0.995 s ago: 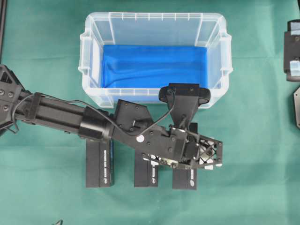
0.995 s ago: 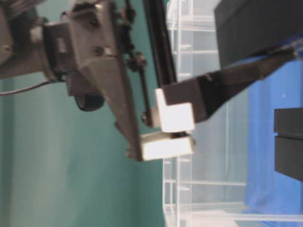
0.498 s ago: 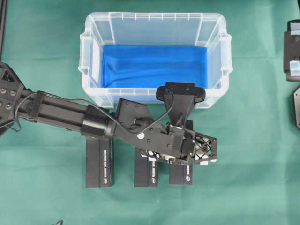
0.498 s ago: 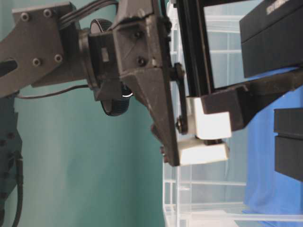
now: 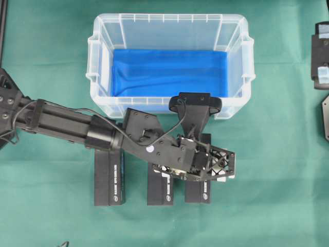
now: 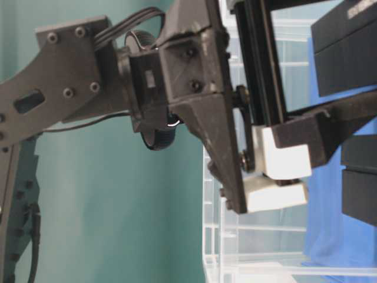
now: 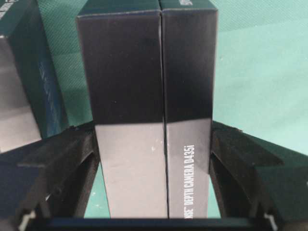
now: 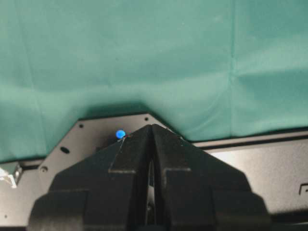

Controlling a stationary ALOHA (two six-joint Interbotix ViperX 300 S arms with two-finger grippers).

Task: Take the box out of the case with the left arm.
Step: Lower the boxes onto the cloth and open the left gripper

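Green cloth covers the bench [image 5: 46,46]. Case [image 5: 100,31] sits toward its far edge, and I see only bare blue lining [image 5: 169,72] inside; no box left in it.

Count: three black boxes in a row just outside the case's near wall, one case, two arms.

Left end effector [image 7: 154,144] is grasping the rightmost box [image 7: 144,96], fingers [image 7: 57,159] pressed to both its sides in the wrist view. Overhead, it hangs over that box [image 5: 198,191] beside the middle one [image 5: 160,191]. I cannot tell whether the box is down on the bench.

My read: extraction done; release and retreat remain.

Right end effector [image 8: 151,159] is clenched, parked at the bench's right edge.
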